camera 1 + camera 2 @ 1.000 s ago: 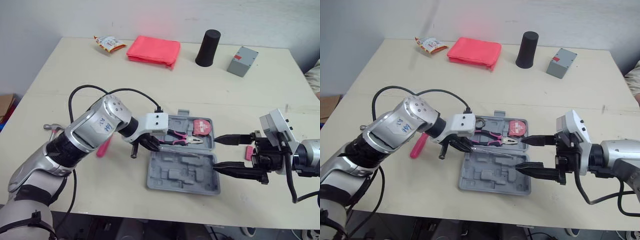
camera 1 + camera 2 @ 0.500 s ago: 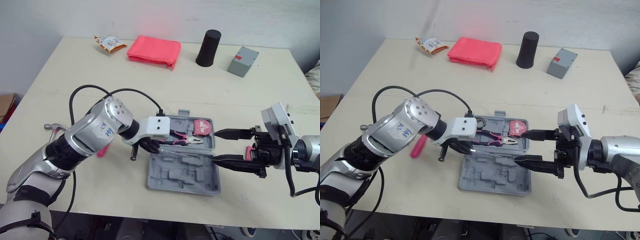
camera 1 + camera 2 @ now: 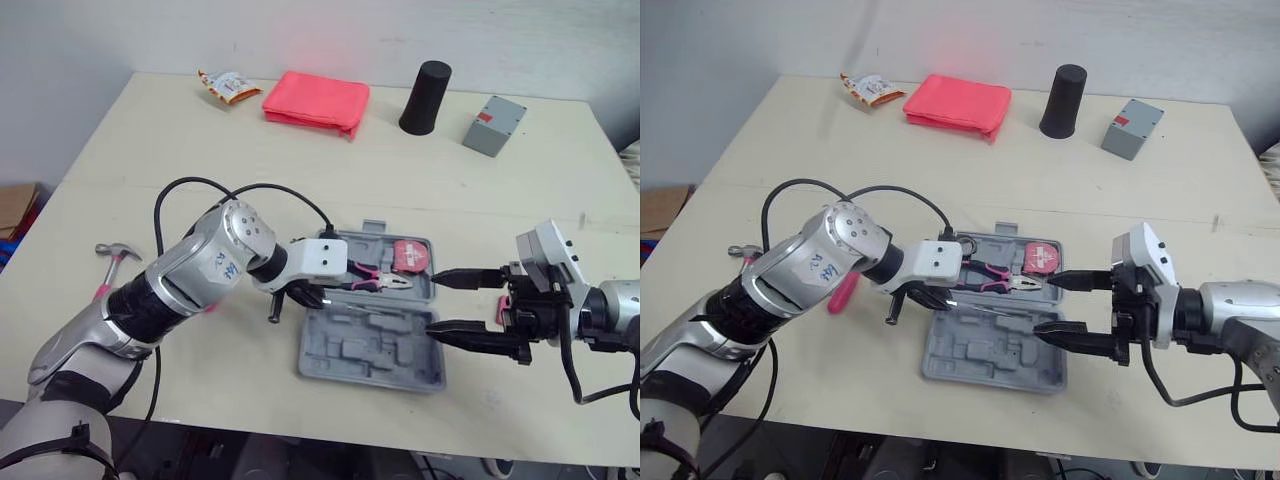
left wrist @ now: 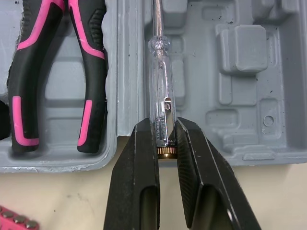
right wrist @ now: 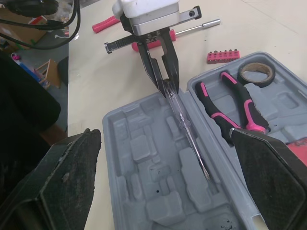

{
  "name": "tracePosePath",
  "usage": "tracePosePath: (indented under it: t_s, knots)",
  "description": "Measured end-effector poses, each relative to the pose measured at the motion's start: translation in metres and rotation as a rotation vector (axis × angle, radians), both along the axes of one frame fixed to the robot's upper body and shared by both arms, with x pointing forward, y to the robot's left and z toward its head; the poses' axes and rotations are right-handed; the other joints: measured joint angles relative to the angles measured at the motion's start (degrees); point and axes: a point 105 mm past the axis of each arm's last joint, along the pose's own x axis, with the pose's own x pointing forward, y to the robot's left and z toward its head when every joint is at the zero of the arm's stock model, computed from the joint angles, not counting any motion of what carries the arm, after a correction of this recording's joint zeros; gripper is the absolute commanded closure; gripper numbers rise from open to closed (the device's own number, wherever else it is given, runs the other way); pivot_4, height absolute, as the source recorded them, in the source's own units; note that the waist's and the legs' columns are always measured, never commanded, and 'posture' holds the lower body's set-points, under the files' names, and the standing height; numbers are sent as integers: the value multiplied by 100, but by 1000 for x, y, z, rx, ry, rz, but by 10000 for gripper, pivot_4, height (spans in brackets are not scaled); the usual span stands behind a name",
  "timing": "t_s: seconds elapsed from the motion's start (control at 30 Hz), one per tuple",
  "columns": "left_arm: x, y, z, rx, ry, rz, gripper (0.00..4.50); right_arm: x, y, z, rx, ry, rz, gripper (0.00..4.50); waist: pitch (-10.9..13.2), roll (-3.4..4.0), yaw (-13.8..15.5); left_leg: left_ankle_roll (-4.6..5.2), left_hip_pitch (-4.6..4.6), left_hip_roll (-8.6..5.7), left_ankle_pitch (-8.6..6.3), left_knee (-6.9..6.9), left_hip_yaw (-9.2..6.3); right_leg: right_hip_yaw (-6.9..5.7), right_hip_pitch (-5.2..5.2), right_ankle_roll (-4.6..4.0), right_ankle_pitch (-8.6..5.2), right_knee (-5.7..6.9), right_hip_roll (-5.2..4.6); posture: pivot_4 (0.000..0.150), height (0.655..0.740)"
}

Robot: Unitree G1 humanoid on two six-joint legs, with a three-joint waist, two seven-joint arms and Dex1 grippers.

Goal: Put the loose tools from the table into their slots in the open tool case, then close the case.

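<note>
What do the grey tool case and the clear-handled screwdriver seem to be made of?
The grey tool case: probably moulded plastic, matte, with rounded formed recesses and dark specks. The clear-handled screwdriver: handle looks like transparent glossy plastic, its insides showing through; shaft looks like shiny metal.

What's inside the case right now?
Far half: pliers, a tape roll and a red round tool. Near half: a clear screwdriver by the hinge, held by the left gripper; the case's other slots look empty. Its fingers cover the screwdriver's end.
</note>
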Motion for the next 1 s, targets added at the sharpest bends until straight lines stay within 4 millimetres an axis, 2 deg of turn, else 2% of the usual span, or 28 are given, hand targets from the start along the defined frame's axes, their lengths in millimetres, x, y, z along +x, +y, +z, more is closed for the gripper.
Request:
tracePosePath:
  t_s: [0.8,1.0]
  knots:
    - [5,-14,-2,-45,-15,-15,44588,-1,-2,-2,0,7,-8,0,0,0,1,8,-12,0,-5,36,-8,-6,0,0,0,12,1,1500,7361]
    - [9,-16,7,-60,-35,-10,44588,-2,-2,-1,-1,1,-9,0,0,0,-5,9,-16,1,-5,42,-10,-8,-1,0,0,14,2,1500,7361]
